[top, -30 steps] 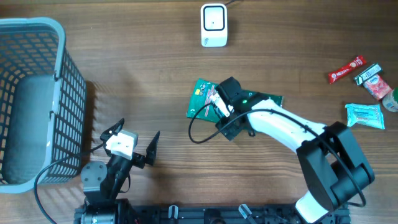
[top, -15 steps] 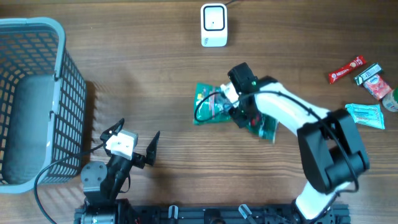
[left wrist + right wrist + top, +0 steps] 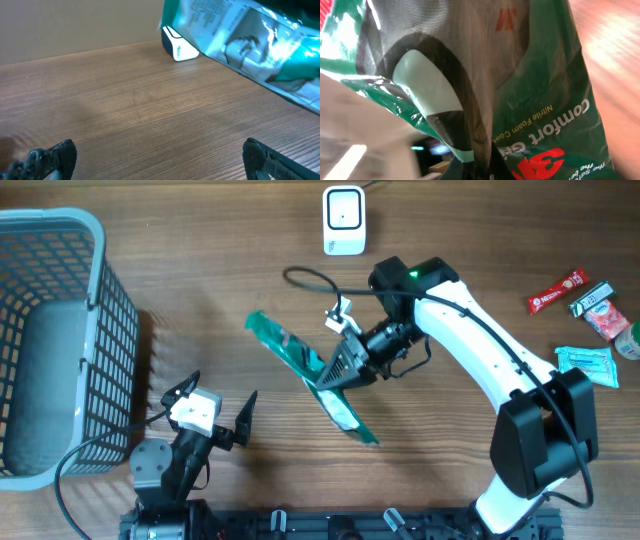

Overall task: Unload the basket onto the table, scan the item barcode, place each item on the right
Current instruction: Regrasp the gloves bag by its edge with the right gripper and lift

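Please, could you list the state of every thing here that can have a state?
Green plastic package: held above the table, tilted.
Right gripper: shut on the package.
Left gripper: open, holding nothing.
White barcode scanner: standing on the table, untouched.
Grey plastic basket: upright.

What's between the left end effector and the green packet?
Nothing: only bare table between the left end effector and the green packet, shown overhead and from the left wrist.

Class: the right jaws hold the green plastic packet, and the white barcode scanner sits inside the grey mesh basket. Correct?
No: the overhead view shows the white barcode scanner on the wooden table, outside the grey mesh basket. The right jaws do hold the green plastic packet.
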